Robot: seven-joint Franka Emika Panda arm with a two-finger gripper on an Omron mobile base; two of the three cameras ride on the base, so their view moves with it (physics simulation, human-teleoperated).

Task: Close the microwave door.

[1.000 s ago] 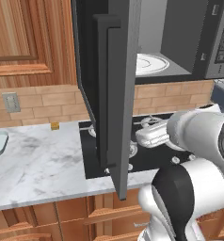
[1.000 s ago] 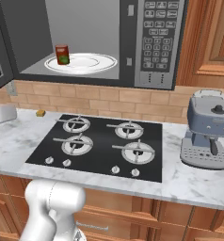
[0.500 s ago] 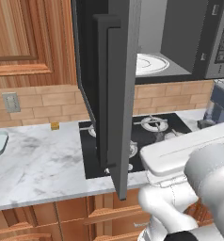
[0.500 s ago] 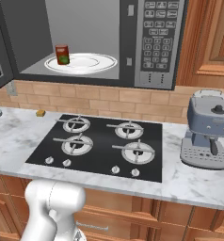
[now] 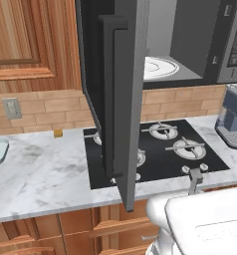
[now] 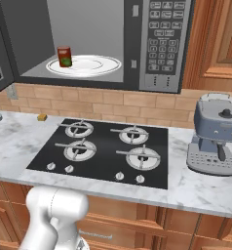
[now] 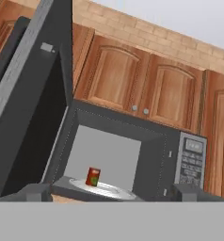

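the microwave door (image 5: 123,99) hangs wide open, swung out over the stovetop (image 6: 106,149), leaving the microwave (image 6: 159,44) cavity, turntable and small red can (image 7: 92,177) exposed. gripper (image 7: 111,192) fingers spread wide, empty. best to press flat on the door's outer face, well out from the hinge.

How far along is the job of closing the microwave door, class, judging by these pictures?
Done: nothing yet. The door stands wide open, edge-on in the left base view, and the microwave cavity shows a red can on the white turntable. In hand: the hand view looks up at the cavity, with the claw not touching the door. Left: reach the door and push it shut.
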